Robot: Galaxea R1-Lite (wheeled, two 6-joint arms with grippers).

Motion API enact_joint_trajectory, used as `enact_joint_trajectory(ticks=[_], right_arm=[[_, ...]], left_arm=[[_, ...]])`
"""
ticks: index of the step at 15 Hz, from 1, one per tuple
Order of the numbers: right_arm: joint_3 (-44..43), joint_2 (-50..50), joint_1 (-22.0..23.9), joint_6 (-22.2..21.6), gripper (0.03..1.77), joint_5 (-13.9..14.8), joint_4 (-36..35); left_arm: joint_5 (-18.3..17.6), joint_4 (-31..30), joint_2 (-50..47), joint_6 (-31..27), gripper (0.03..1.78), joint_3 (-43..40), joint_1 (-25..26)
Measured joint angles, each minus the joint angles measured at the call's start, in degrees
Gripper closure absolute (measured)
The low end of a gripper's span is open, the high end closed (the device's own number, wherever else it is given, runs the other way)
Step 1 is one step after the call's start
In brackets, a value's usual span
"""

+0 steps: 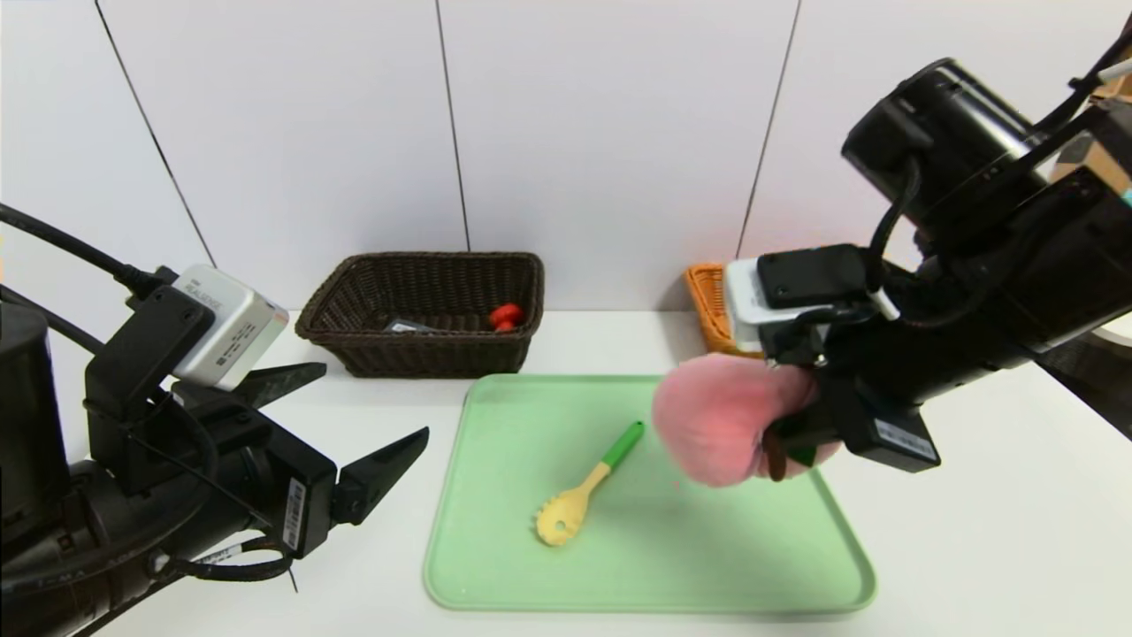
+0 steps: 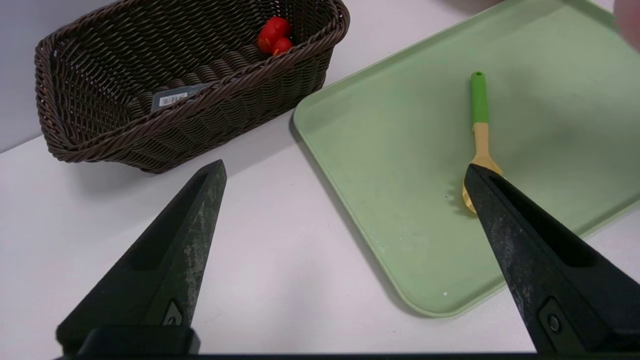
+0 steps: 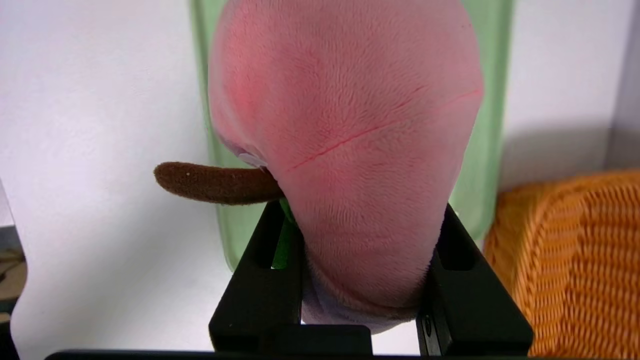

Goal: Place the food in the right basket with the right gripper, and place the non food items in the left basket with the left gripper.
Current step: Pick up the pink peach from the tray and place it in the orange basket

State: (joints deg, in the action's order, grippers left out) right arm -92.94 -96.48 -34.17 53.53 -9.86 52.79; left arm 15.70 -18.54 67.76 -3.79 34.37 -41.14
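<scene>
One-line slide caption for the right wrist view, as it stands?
Right gripper shut on the pink plush peach, held above the green tray, orange basket alongside.

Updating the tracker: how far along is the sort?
Done: duck and case are in the dark basket. In hand: right gripper shut on the peach, above the tray. Left: peach into the orange basket; spoon, for the open left gripper.
</scene>
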Motion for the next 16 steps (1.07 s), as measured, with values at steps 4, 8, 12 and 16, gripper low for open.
enact_joint_trajectory(ticks=[4,8,12,16], right_arm=[[0.06,3.84,1.93,-10.09,1.21,1.35,-3.15],[0.09,5.49,2.17,-22.99,1.21,7.74,-10.67],[0.41,5.27,3.00,-30.96,1.21,13.74,-19.03],[0.13,3.93,7.68,-31.23,1.21,14.07,-24.84]], left_arm=[[0.00,0.05,-0.23,-0.04,0.12,0.00,0.00],[-0.05,0.02,-0.61,-0.04,0.12,-0.09,0.00],[-0.09,0.11,-1.00,-0.01,0.12,-0.11,0.00],[-0.07,0.39,-1.48,0.00,0.12,-0.39,0.00]])
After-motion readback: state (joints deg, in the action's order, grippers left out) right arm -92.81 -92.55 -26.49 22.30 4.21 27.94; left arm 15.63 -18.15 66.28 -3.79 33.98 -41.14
